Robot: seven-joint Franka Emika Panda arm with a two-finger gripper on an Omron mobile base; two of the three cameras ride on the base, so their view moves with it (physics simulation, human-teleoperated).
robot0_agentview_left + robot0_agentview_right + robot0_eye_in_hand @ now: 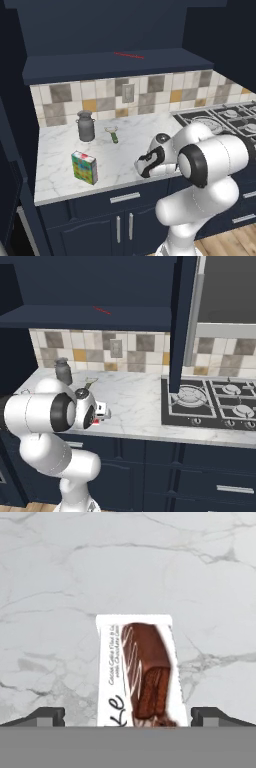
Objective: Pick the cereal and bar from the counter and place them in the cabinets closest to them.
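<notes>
Farthest to the tool's left, the cereal (84, 167) stands upright near the front edge of the counter (130, 145), well apart from the tool. Behind it, toward the tiled wall, stands a grey metal jug (86, 126), with a green-handled peeler (113, 134) lying just to its right. The tool (128, 714) hangs low over the counter with its jaws spread wide and nothing held. In the hand view the bar (140, 671) lies flat on the marble directly beneath it, between the two fingertips (47, 714), which stand clear of the wrapper on either side. Right of the tool sits the gas hob (212, 401).
</notes>
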